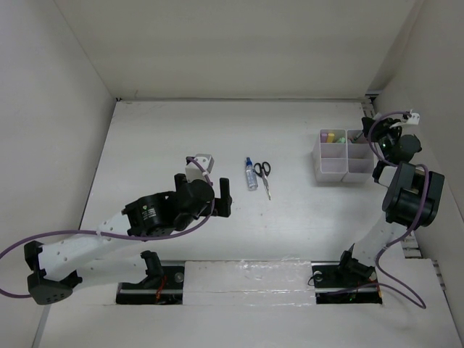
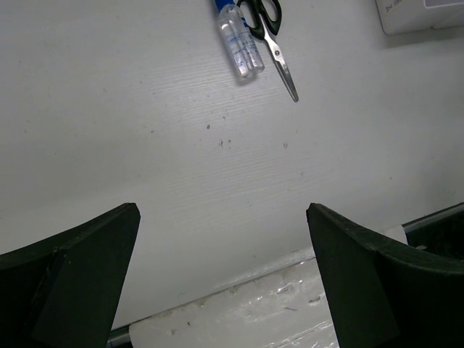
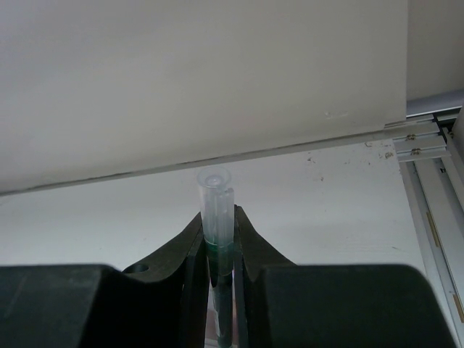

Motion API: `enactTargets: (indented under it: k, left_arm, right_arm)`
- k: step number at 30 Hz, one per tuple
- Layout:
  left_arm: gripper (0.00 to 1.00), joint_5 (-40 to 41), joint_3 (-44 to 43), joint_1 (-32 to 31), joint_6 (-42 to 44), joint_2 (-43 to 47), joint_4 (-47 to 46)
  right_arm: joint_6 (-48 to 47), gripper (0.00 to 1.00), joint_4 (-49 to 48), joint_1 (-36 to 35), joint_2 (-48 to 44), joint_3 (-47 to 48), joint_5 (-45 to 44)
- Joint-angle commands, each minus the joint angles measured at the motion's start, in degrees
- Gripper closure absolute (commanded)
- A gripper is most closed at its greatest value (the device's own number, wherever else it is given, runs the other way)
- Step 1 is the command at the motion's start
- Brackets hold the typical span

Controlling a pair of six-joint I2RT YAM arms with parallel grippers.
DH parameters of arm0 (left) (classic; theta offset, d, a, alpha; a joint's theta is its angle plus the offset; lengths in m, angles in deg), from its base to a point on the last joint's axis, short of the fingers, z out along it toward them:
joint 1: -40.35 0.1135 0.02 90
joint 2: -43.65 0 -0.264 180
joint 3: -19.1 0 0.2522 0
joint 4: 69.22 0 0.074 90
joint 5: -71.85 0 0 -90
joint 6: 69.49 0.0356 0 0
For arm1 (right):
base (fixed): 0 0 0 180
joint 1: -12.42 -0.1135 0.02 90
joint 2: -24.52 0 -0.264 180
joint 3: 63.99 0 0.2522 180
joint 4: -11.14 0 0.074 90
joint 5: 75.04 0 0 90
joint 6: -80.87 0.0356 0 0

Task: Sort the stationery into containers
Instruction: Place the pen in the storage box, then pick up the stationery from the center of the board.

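Observation:
The white six-compartment organizer [image 1: 339, 168] stands at the back right; pastel sticks [image 1: 331, 137] stand in its far-left compartment. My right gripper [image 1: 371, 131] hovers over its far-right compartment, shut on a green pen with a clear cap [image 3: 217, 199] that stands upright between the fingers [image 3: 250, 243]. A blue-capped bottle [image 1: 251, 176] and black-handled scissors [image 1: 264, 174] lie side by side mid-table. My left gripper [image 1: 223, 197] is open and empty, just left of and nearer than them. In the left wrist view the bottle [image 2: 241, 47], the scissors [image 2: 274, 43] and an organizer corner [image 2: 420, 18] lie beyond the gripper [image 2: 221, 217].
White enclosure walls close in the back and both sides. A metal rail [image 3: 428, 134] runs along the right edge behind the organizer. Black mounting plates [image 1: 246, 275] hold the arm bases at the near edge.

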Motion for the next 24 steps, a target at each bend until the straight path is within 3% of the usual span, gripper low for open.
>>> enactTargets:
  k: [1,2,4,5,6,7,10,16,21,24]
  left_arm:
    - [0.01,0.63,0.8,0.08,0.66,1.31,-1.79]
    - [0.01,0.63,0.8,0.08,0.66,1.31,-1.79]
    - [0.01,0.63,0.8,0.08,0.66,1.31,-1.79]
    - [0.01,0.63,0.8,0.08,0.66,1.31,-1.79]
    - [0.01,0.63,0.8,0.08,0.66,1.31,-1.79]
    - [0.01,0.63,0.8,0.08,0.66,1.31,-1.79]
    - [0.01,0.63,0.8,0.08,0.66,1.31,-1.79]
    - [0.01,0.63,0.8,0.08,0.66,1.31,-1.79]
    - [0.01,0.63,0.8,0.08,0.66,0.26,-1.79]
    - [0.01,1.15,0.8,0.08,0.66,0.26,-1.79]
  right_arm:
    - [0.83,1.0,-4.07,0.24,0.3,1.97,1.67]
    - [0.83,0.99,-4.07,0.24,0.3,1.97,1.67]
    - [0.83,0.88,-4.07,0.24,0.3,1.97,2.29]
    - [0.83,0.77,-4.59,0.24,0.82,1.44,2.29]
    - [0.83,0.77,-4.6,0.24,0.83,1.44,2.29]
    - [0.83,0.61,-4.6,0.24,0.83,1.44,2.29]
    - [0.83,0.45,-6.17,0.24,0.83,0.21,2.29]
    - [1.35,0.34,-8.11,0.24,0.3,-0.32,2.81]
    - [2.67,0.0,-8.03,-1.86,-5.83,-1.8,-0.69]
    - [-0.13,0.0,-0.84,-4.59,-11.28,-4.7,-8.06]
